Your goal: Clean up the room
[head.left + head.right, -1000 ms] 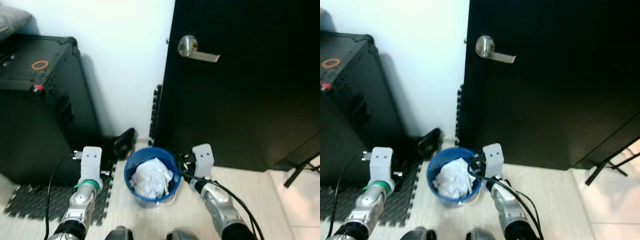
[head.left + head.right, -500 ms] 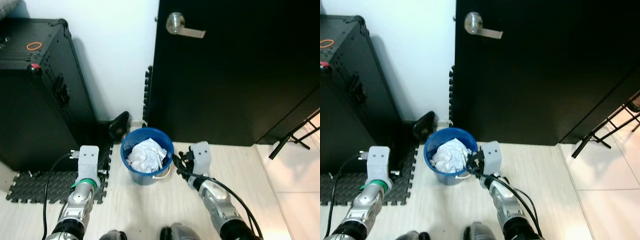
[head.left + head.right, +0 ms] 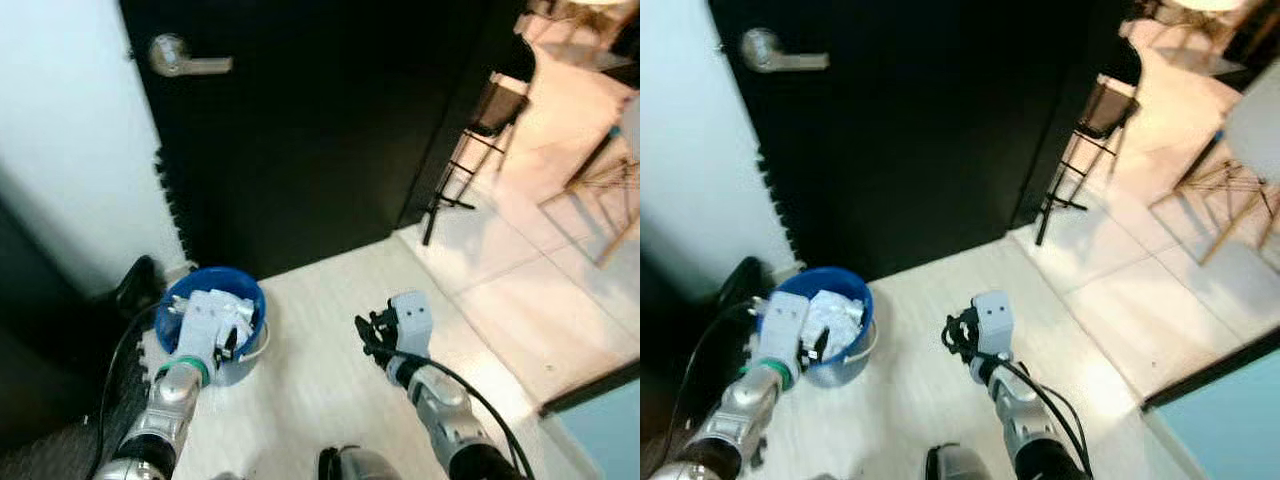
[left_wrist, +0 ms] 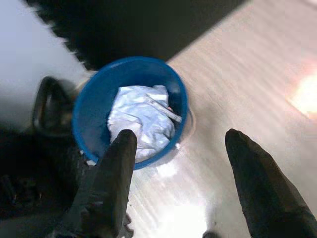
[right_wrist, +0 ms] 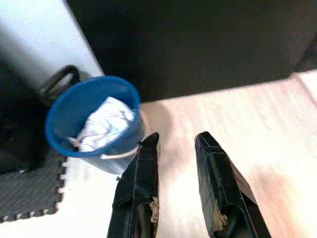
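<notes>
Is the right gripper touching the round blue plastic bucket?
Apart. In the right eye view, pale bare floor separates the right gripper from the blue bucket.

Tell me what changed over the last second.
The head camera swung right, bringing in tiled floor and chairs; the things themselves did not move. The round blue plastic bin still holds crumpled white paper beside the black door. Left gripper and right gripper remain open, empty.

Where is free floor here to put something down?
Bare wood floor lies between the bucket and the right gripper; the pale tiles beside the stool are free. It is crowded left of the bucket, by the wall.
</notes>
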Tool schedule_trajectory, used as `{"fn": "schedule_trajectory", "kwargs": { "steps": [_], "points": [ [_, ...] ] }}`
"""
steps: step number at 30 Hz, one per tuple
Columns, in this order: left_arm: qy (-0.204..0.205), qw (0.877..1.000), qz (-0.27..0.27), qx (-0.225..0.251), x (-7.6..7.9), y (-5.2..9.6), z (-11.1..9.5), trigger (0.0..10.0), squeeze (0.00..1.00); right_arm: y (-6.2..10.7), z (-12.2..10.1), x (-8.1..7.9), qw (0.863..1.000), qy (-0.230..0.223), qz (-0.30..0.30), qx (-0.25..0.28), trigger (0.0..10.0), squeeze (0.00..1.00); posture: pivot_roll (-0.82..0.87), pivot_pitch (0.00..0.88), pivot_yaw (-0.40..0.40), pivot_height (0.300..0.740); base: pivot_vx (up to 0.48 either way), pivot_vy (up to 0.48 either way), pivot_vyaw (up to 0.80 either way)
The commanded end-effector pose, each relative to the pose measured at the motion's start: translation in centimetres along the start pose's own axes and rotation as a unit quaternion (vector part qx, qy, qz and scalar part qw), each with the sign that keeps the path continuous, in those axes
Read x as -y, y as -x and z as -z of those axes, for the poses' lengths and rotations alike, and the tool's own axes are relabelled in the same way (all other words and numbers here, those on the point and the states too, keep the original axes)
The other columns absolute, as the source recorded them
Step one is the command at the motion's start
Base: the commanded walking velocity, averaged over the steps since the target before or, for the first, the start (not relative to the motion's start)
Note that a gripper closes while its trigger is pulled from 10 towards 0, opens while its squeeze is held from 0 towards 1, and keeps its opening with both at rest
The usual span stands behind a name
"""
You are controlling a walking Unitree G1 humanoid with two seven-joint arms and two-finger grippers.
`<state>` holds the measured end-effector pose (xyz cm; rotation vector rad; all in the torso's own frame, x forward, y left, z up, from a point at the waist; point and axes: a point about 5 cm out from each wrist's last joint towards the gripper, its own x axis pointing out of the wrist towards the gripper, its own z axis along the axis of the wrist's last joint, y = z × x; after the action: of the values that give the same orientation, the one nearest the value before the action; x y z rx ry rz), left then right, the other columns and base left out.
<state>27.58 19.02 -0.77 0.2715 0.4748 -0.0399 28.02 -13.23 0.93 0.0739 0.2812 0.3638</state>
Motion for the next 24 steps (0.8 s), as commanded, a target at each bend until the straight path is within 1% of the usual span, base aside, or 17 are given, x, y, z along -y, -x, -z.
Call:
{"fn": "schedule_trajectory", "kwargs": {
  "steps": [1,2,4,5,8,11,12,13,15,18,24],
  "points": [
    [-0.019,1.000,0.005,-0.021,-0.2,0.3,1.0,10.0,0.00,0.2,0.4,0.2,1.000,0.002,0.004,-0.005,10.0,0.00,-0.03,0.025,0.007,0.730,0.000,0.000,-0.80],
    [-0.029,0.999,0.005,-0.024,-0.4,0.4,1.3,10.0,0.00,0.3,0.4,0.2,1.000,0.002,0.005,-0.006,10.0,0.00,-0.03,0.026,0.006,0.730,0.000,0.000,-0.80],
    [-0.029,0.999,0.014,-0.028,-0.4,0.5,1.5,10.0,0.00,0.3,0.4,0.3,1.000,0.001,0.006,-0.006,10.0,0.00,-0.03,0.026,0.006,0.730,0.000,0.000,-0.80],
    [-0.011,0.999,0.020,-0.033,-0.3,0.6,1.8,10.0,0.00,0.3,0.5,0.3,1.000,0.001,0.006,-0.008,10.0,0.00,-0.03,0.026,0.004,0.730,0.000,0.000,-0.80],
    [-0.003,0.999,0.023,-0.031,-0.1,0.7,1.8,10.0,0.00,0.3,0.5,0.2,1.000,0.001,0.006,-0.008,10.0,0.00,-0.03,0.026,0.003,0.730,0.000,0.000,-0.80],
    [0.013,0.999,0.037,-0.023,0.8,0.7,1.5,10.0,0.00,0.2,0.5,0.1,1.000,0.000,0.004,-0.007,10.0,0.00,-0.03,0.028,0.001,0.730,0.000,0.000,-0.80],
    [0.013,0.999,0.037,-0.023,0.8,0.7,1.5,10.0,0.00,0.2,0.5,0.1,1.000,0.000,0.004,-0.007,10.0,0.00,-0.03,0.028,0.001,0.730,0.000,0.000,-0.80],
    [0.019,0.999,0.044,-0.020,1.3,0.6,1.4,10.0,0.00,0.2,0.5,0.2,1.000,0.000,0.004,-0.007,10.0,0.00,-0.04,0.027,0.001,0.730,0.000,0.000,-0.80],
    [0.019,0.999,0.045,-0.020,1.4,0.6,1.4,10.0,0.00,0.2,0.5,0.2,1.000,0.000,0.005,-0.007,10.0,0.00,-0.04,0.028,0.001,0.730,0.000,0.000,-0.80],
    [0.032,0.998,0.045,-0.020,1.4,0.6,1.2,10.0,0.00,0.3,0.5,0.3,1.000,0.000,0.006,-0.009,10.0,0.00,-0.04,0.029,0.001,0.730,0.000,0.000,-0.80],
    [0.034,0.998,0.046,-0.017,1.2,0.6,1.1,10.0,0.00,0.3,0.5,0.3,1.000,-0.001,0.007,-0.009,10.0,0.00,-0.04,0.029,0.003,0.730,0.000,0.000,-0.80]
  ]
}}
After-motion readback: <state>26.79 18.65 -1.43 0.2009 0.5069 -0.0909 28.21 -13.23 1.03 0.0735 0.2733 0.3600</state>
